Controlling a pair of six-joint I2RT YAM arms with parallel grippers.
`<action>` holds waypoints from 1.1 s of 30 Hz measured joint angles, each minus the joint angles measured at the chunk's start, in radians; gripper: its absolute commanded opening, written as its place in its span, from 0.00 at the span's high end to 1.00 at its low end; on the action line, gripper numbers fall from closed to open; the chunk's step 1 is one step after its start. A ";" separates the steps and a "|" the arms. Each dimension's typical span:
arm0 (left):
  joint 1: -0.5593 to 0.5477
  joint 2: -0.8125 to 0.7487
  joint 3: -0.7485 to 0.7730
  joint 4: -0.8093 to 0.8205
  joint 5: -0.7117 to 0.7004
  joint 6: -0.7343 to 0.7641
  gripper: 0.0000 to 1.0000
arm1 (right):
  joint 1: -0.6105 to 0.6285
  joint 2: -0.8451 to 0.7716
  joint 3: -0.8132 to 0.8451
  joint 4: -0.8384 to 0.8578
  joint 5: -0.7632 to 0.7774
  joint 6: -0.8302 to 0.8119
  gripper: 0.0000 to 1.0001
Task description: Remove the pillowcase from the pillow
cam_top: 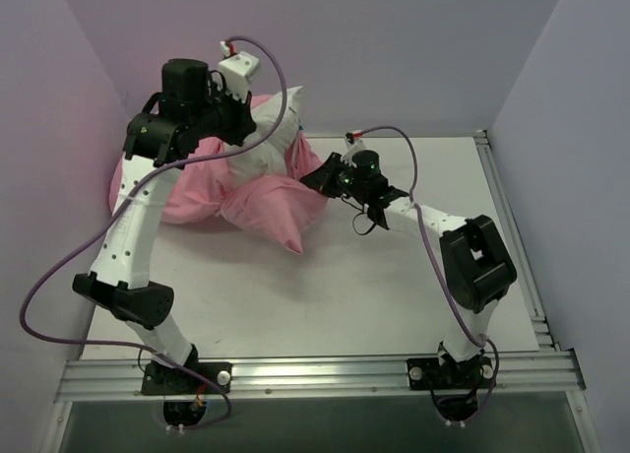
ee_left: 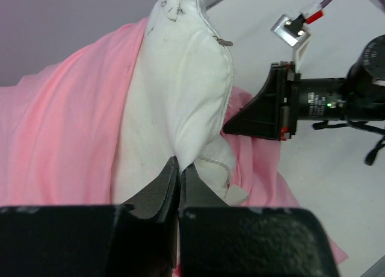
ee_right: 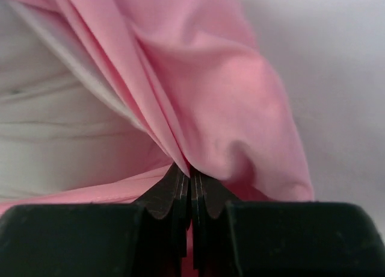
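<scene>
Pillowcase: the pink pillowcase (cam_top: 271, 212) lay bunched at the far left of the table (cam_top: 394, 295), its left end against the left wall (cam_top: 49, 128).
Contents: the white pillow (cam_top: 268, 148) sat partly inside. Its lower part was wrapped in pink cloth and its upper part stuck out bare. How much remained inside could not be told.
Left gripper: the left gripper (ee_left: 179, 165) had its 2 jaws pressed together on a fold of the pillow's white fabric, near the edge of the pink cloth.
Right gripper: the right gripper (ee_right: 190, 168) had its 2 jaws pinched together on a gathered fold of the pillowcase, at the right edge of the bundle. White pillow fabric showed just to the left of that fold.
Pillow direction: in the top view its long axis ran on a slant from lower left to upper right. The bare corner was lifted toward the back wall (cam_top: 394, 49).
Pillowcase direction: it spread roughly left to right across the table, with 1 loose corner pointing toward the near edge.
</scene>
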 measured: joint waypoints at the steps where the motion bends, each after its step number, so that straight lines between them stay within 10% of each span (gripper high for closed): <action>1: 0.015 0.002 0.042 -0.025 0.021 -0.008 0.98 | 0.003 0.018 0.017 0.018 -0.010 0.003 1.00; 6: 0.030 -0.029 0.060 -0.053 0.036 -0.021 0.98 | 0.007 0.070 0.092 0.061 -0.024 0.001 1.00; 14: 0.028 -0.028 -0.069 0.054 0.012 -0.030 0.98 | 0.035 0.013 0.075 -0.139 0.055 -0.142 0.36; 33: -0.012 0.075 -0.032 0.164 -0.032 -0.074 0.98 | 0.306 -0.236 0.294 -0.513 0.333 -0.428 0.31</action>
